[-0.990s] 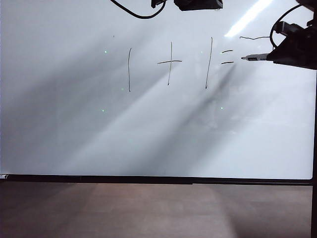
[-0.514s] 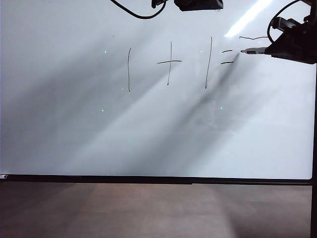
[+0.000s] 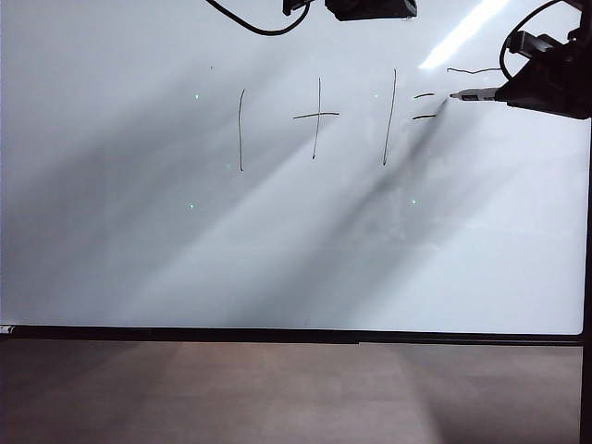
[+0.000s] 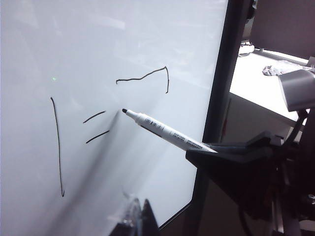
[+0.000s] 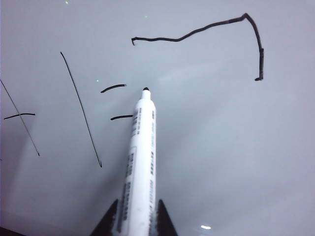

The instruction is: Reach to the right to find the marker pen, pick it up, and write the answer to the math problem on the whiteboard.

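The right gripper [image 5: 133, 219] is clenched on the marker pen [image 5: 140, 162]; its tip sits beside the equals sign [image 3: 424, 106] on the whiteboard [image 3: 277, 250], under the half-drawn answer [image 5: 206, 39]; the left gripper [image 4: 138, 219] hangs nearby, state unclear.

The whiteboard [image 3: 277, 240] is glossy white with a thin black frame, crossed by grey shadow streaks and thin black handwriting. Right of the equals sign, the marker pen [image 5: 140, 167] is white with dark print and a black tip, near the black, unfinished answer [image 5: 216, 34].
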Available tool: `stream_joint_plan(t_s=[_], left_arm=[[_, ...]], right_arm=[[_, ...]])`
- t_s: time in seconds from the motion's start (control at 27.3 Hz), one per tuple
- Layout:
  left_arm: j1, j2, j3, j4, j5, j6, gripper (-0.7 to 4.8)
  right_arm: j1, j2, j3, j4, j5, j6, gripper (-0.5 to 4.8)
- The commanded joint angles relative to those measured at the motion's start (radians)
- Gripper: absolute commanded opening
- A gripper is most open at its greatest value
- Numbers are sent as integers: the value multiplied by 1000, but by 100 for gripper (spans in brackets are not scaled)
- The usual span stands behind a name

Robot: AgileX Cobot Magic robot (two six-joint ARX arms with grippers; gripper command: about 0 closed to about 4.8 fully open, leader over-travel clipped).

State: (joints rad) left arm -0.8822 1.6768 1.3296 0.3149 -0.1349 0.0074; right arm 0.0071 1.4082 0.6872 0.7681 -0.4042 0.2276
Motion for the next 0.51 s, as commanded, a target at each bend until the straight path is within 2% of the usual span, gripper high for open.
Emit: stream_joint_plan(t_s=[0.04, 0.51], left_arm=[[-1, -3, 2, 8, 0, 4, -4], [-1, -3, 2, 8, 0, 4, -4]], right_arm=[[2, -2, 3, 24, -1, 4, -5], [0, -2, 3, 27, 29, 3, -5]])
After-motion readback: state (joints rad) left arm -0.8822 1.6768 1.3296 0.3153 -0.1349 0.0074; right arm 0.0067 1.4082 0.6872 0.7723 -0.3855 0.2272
